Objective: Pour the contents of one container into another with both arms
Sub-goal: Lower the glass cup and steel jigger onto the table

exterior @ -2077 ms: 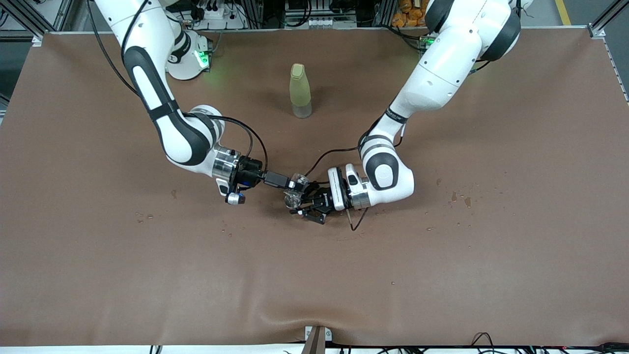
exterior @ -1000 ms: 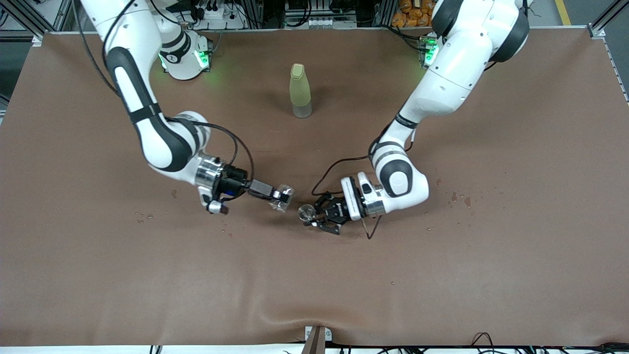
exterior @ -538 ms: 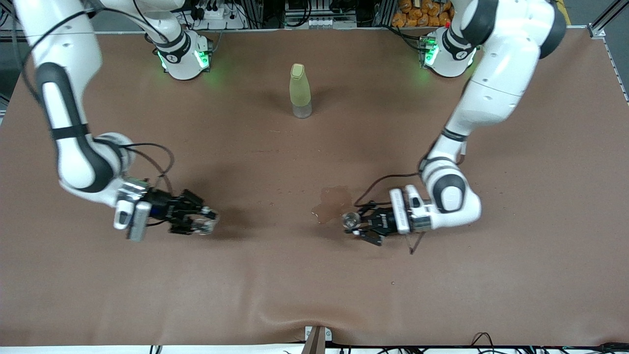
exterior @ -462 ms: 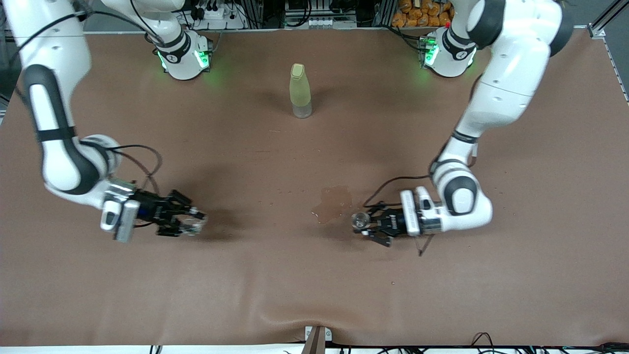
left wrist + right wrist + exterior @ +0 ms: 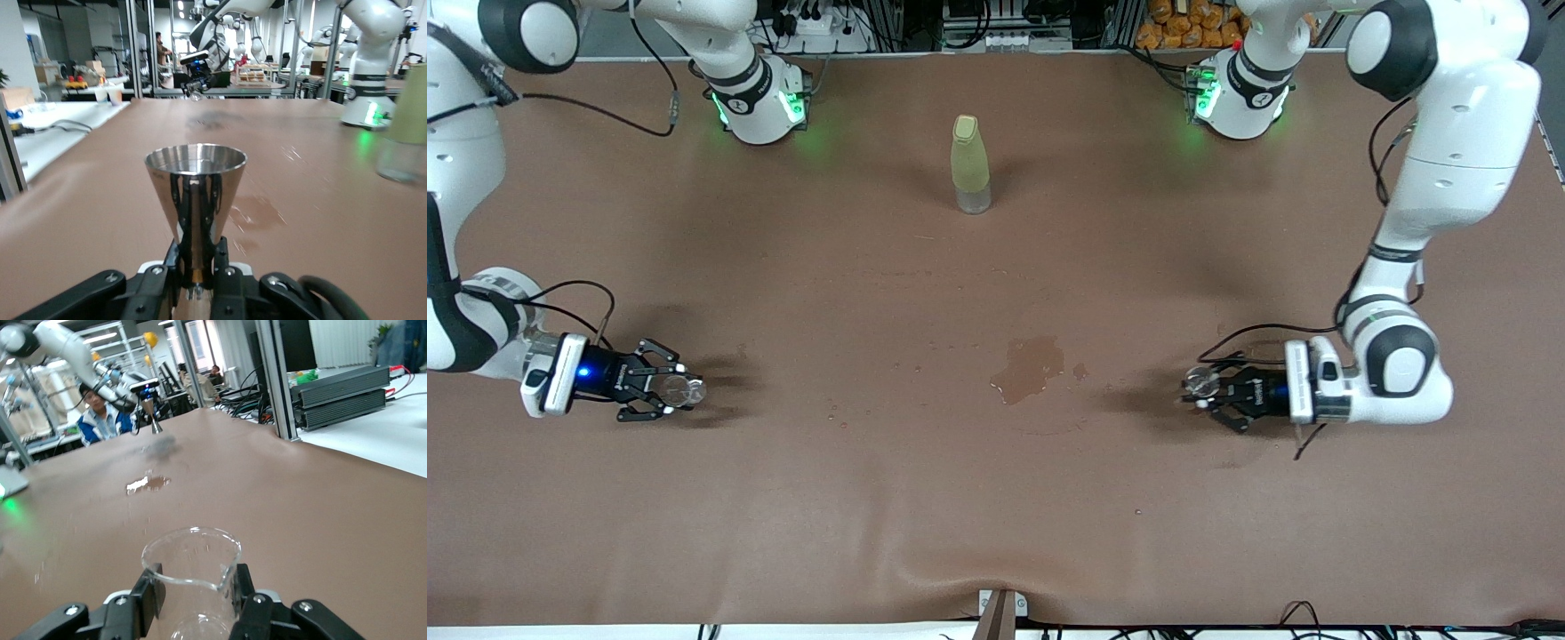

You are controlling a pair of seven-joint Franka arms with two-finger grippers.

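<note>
My left gripper point(image 5: 1211, 392) is shut on a steel cone-shaped cup point(image 5: 1202, 382) low over the mat toward the left arm's end of the table. In the left wrist view the cup point(image 5: 195, 192) stands upright, its narrow stem pinched between the fingers point(image 5: 223, 263). Toward the right arm's end, a clear glass beaker point(image 5: 686, 388) is clamped in my right gripper point(image 5: 674, 392). The right wrist view shows the beaker point(image 5: 192, 577) upright between the black fingers point(image 5: 152, 593), and I see no liquid in it.
A wet puddle point(image 5: 1032, 363) lies on the brown mat point(image 5: 996, 498) midway between the grippers, with small drops around it. A capped yellow-green bottle point(image 5: 970, 164) stands farther from the front camera, between the two arm bases.
Both arms have swung apart from the table's middle, each toward its own end, carrying the cup and the beaker. A puddle now shows where they met.
</note>
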